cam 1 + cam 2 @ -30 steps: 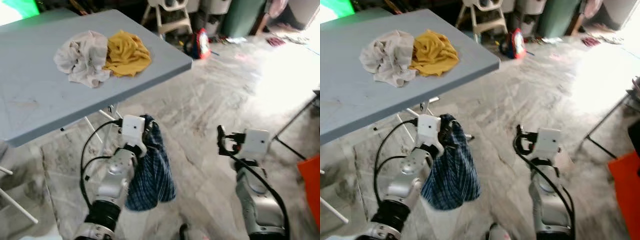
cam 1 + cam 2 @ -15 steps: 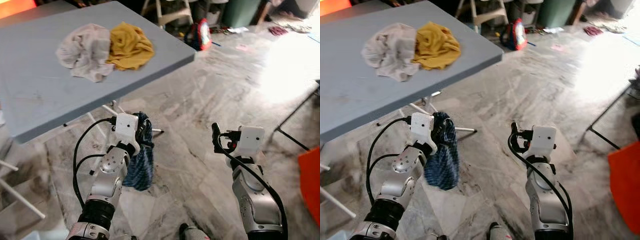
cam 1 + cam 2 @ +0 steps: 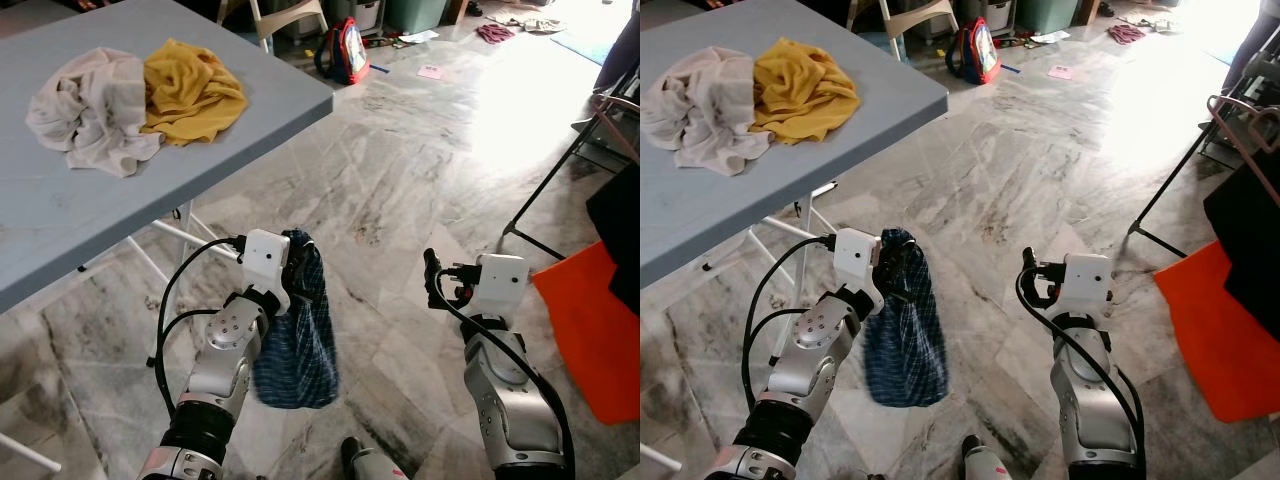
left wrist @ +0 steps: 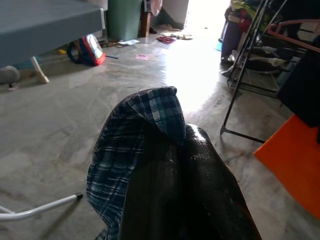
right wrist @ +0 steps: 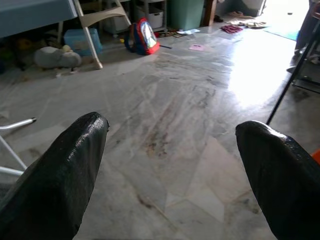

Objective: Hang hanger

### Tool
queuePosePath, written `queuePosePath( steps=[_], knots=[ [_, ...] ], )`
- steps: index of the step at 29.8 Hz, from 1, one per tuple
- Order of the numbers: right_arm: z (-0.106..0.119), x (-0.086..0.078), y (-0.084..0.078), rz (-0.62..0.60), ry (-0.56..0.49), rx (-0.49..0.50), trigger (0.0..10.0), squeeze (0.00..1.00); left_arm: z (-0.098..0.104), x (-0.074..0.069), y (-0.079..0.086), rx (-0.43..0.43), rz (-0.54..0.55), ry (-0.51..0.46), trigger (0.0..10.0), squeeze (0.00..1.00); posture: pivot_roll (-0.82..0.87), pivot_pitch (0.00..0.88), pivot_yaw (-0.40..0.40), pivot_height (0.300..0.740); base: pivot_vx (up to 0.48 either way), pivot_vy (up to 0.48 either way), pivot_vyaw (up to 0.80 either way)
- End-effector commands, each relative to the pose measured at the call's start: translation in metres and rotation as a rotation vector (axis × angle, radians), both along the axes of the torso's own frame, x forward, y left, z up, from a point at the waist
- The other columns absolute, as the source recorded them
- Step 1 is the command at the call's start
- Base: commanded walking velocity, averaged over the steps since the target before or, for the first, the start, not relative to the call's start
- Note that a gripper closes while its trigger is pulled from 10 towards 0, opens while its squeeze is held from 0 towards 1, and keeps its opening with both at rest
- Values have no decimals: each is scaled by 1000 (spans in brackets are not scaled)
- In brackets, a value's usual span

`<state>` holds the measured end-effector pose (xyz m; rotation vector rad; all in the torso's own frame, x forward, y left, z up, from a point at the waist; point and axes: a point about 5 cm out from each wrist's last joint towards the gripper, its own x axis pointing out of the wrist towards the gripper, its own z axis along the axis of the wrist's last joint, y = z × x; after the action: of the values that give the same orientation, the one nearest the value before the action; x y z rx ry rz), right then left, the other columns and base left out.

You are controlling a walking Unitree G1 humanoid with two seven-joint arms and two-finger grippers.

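Carrying the dark blue checked cloth garment [image 3: 300,330] low by the left gripper [image 3: 292,275], jaws clamped on its bunched top, I'd keep it clear of the marble floor [image 3: 400,190] and head for the black metal clothes rack [image 3: 1230,130] far right. The right gripper [image 3: 1038,285] is spread wide, holding nothing, free to help. No hanger hook can be made out inside the fabric, and the rack is cut off, so it's hard to judge a free spot. Cream and yellow crumpled clothes [image 3: 130,95] sit back on the grey worktop [image 3: 60,220].

Both head views look down over the marble floor [image 3: 400,180]; both wrist views skim it, facing a backpack [image 5: 145,36].
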<state>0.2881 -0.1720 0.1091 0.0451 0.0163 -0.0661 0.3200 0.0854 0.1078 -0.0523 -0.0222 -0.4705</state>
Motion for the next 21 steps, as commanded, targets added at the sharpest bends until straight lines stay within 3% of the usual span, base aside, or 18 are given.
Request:
queuePosePath(
  steps=[1, 4, 21],
  knots=[
    [0, -2, -1, -9, 1, -2, 10000, 0, 4, -2, -1, -4, -15, -23, 10000, 0, -115, 163, 19, 740, 0, 0, -800],
    [0, -3, -1, -8, 3, -2, 10000, 0, 3, -3, -2, -2, -19, -21, 10000, 0, -114, 162, 19, 740, 0, 0, -800],
    [-1, -3, -1, -8, 8, -4, 10000, 0, 1, -5, -6, -2, -44, -17, 10000, 0, -120, 167, 20, 740, 272, 0, -799]
  ],
)
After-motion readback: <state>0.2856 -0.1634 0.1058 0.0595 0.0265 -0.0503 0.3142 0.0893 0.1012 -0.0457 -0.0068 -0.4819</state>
